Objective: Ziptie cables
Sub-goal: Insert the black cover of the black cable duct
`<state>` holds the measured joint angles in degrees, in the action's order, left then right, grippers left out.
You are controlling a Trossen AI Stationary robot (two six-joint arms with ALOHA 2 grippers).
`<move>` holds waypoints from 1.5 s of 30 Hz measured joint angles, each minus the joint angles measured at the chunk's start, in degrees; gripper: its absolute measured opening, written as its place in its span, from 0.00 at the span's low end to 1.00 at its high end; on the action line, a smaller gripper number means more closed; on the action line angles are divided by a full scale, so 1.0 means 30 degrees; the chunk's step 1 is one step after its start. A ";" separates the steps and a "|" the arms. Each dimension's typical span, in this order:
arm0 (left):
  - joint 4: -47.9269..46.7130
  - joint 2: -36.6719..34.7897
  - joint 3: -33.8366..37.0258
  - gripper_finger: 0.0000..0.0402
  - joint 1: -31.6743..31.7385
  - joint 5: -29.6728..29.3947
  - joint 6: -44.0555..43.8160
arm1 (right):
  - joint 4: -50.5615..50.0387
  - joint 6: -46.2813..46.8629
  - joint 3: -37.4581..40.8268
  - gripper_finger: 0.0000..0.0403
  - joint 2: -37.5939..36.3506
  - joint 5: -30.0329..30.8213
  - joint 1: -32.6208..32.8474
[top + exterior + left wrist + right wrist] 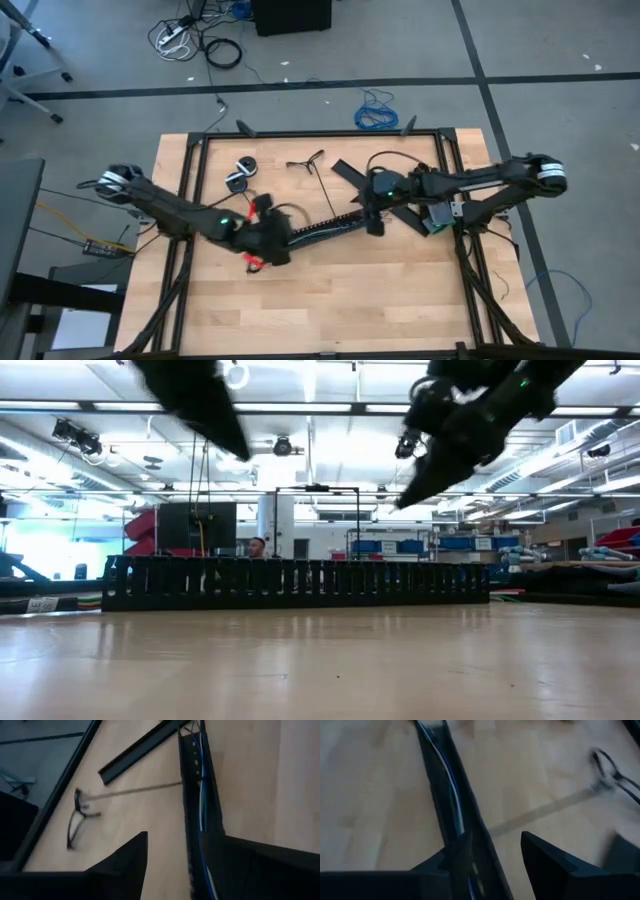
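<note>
The front half of the table [330, 310] lies bare, wide enough for either arm to sweep across. Across the middle a long black strip [322, 229] runs on a slant between the left gripper [272, 243] and the right gripper [374, 222], barring any straight path from front to back there; in the low view it stands as a low wall. A shorter black strip lies at the back right. A thin black tie bundle [306, 163] lies at back centre, and two round black-and-white items [240, 172] sit back left. Between these the wood is free. The black frame [190, 160] rims the table's edges.
</note>
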<state>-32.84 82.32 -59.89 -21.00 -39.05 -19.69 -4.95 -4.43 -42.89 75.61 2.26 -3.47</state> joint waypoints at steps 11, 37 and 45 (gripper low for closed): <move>1.1295 -0.1926 0.7485 0.44 -0.1729 -0.2144 0.0118 | -0.5325 0.0799 0.1368 0.39 -0.5309 0.2593 -0.0556; 2.0678 0.0045 1.0664 0.44 0.1610 -0.3517 0.2790 | 0.3853 0.1906 0.4538 0.32 0.4085 0.3033 -0.8750; 2.0749 0.0067 1.0656 0.44 0.1975 -0.2555 0.2789 | 0.4701 0.0882 0.4618 0.29 0.2394 0.2739 -0.9011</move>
<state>29.41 82.52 -27.93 -15.07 -46.72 -11.32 9.16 -1.79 -29.04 82.79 10.48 -30.50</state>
